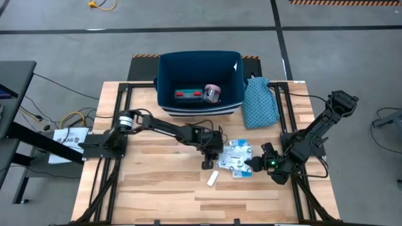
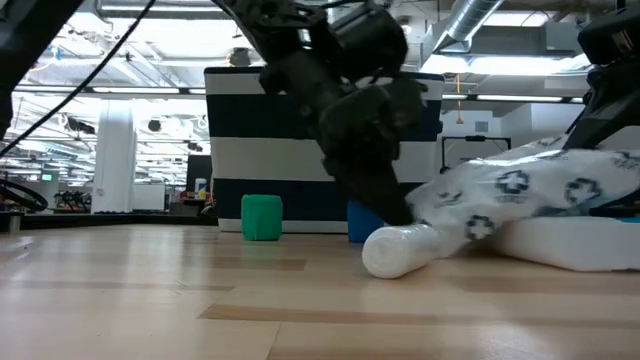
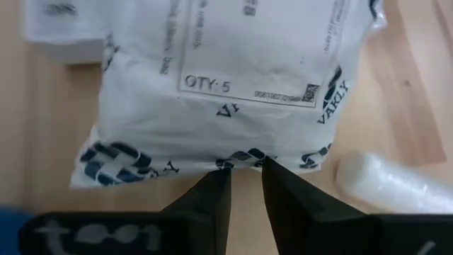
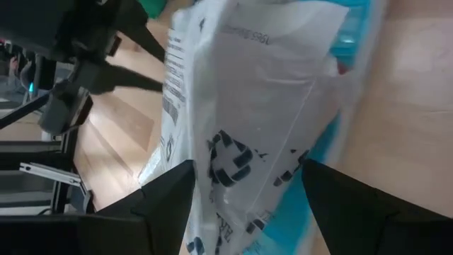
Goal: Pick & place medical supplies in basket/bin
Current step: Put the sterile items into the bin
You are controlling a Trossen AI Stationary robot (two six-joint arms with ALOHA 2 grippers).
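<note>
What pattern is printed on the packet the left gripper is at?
White packet with dark blue printed emblems; clearest in the left wrist view.

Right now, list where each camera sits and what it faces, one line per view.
High view: above the table, facing straight down on the bin, both arms and the printed packet.
Low view: at table-top height, facing across; left arm drops onto the packet beside the white tube.
Left wrist view: behind the left gripper, its jaws nearly together on the packet's edge.
Right wrist view: behind the right gripper, jaws wide around the packet.
Shared: all four show the printed packet.
</note>
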